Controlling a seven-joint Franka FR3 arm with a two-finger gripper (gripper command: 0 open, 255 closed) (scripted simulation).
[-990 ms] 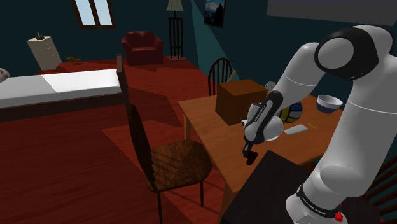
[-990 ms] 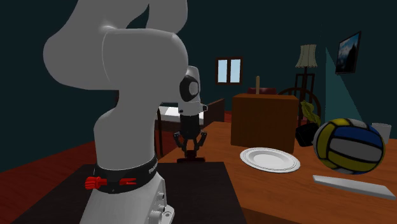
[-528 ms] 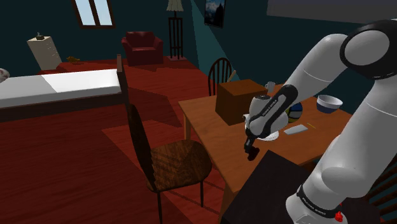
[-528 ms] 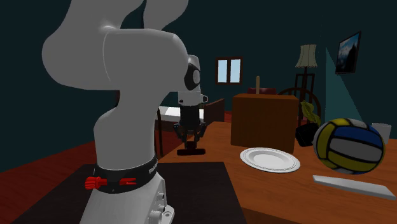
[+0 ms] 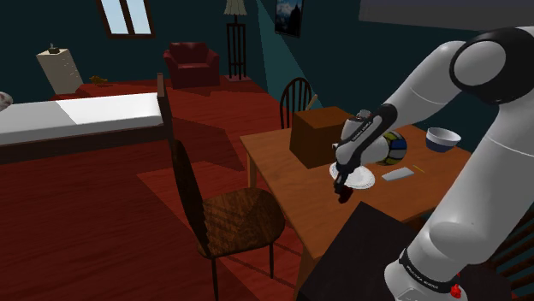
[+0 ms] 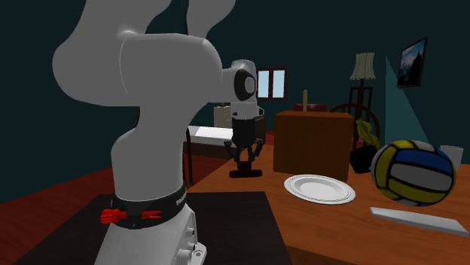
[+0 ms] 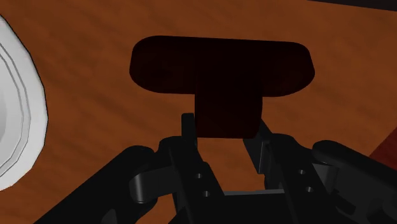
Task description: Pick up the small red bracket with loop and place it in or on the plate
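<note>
My black gripper is shut on the stem of a dark red T-shaped bracket, whose wide bar hangs below the fingertips. It is held clear above the wooden table, just beside the white plate. From the second exterior view the gripper and bracket hover to the left of the plate. The plate's rim shows off to one side of the bracket in the wrist view.
A brown box stands behind the plate, with a yellow-and-blue volleyball, a flat grey piece and a bowl nearby. A wooden chair sits at the table's side. The black stand lies below the arm.
The gripper has risen from the table edge near the stand and carried the bracket toward the plate, rightward in the second exterior view. Its grip has stayed shut.
</note>
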